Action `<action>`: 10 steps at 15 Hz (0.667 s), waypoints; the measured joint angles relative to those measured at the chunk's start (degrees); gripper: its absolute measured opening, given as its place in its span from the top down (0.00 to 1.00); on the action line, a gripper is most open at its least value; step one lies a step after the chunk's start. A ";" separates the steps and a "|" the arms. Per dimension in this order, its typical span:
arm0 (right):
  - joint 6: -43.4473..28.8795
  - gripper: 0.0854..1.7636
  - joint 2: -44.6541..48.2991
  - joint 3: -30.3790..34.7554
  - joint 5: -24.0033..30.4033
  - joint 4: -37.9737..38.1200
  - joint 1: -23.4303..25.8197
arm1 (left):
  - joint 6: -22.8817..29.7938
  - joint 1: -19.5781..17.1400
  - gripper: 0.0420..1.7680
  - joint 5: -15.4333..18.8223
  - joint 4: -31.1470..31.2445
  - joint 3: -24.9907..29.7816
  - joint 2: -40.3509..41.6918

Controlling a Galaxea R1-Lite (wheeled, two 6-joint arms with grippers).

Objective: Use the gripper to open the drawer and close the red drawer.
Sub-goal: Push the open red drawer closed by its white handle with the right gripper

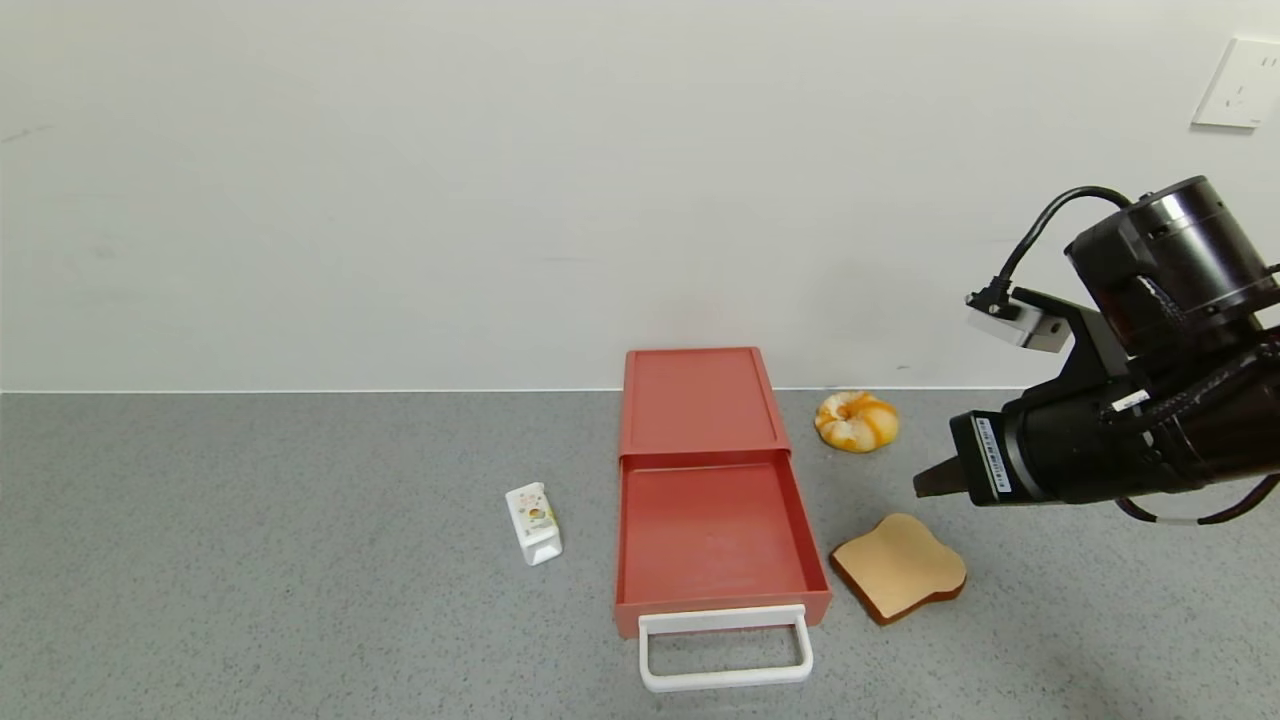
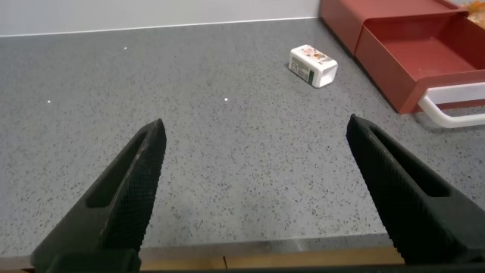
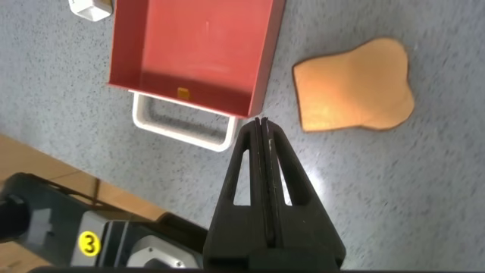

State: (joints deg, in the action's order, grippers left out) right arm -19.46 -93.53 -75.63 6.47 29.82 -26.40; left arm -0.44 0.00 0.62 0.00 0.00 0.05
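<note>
The terracotta-red drawer box point(image 1: 697, 400) lies on the grey table, its back against the wall. Its drawer tray point(image 1: 712, 535) is pulled out toward me and is empty, with the white loop handle point(image 1: 725, 648) at the front. The tray also shows in the right wrist view point(image 3: 193, 45) and the left wrist view point(image 2: 424, 45). My right gripper point(image 1: 925, 482) is shut and empty, held in the air to the right of the drawer, above the table; in its own view the gripper point(image 3: 261, 121) hovers beside the tray's front corner. My left gripper point(image 2: 254, 133) is open and empty over bare table, far left of the drawer.
A toast slice point(image 1: 898, 566) lies right of the drawer's front. A bread roll point(image 1: 856, 421) lies near the wall, right of the box. A small white carton point(image 1: 533, 522) lies left of the drawer. The table's front edge point(image 2: 250, 254) is close to the left gripper.
</note>
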 joint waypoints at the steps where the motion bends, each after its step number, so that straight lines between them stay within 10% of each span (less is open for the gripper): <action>1: -1.79 0.98 -0.52 -1.51 -0.83 1.95 -0.93 | 0.00 0.00 0.03 0.00 0.00 0.00 0.00; 10: -6.83 0.98 -5.92 -3.34 -3.84 4.35 -12.62 | 0.00 0.00 0.03 0.00 0.00 0.00 0.00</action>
State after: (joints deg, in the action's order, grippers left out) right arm -26.28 -99.45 -78.97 2.63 34.17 -39.02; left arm -0.44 0.00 0.62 0.00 0.00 0.05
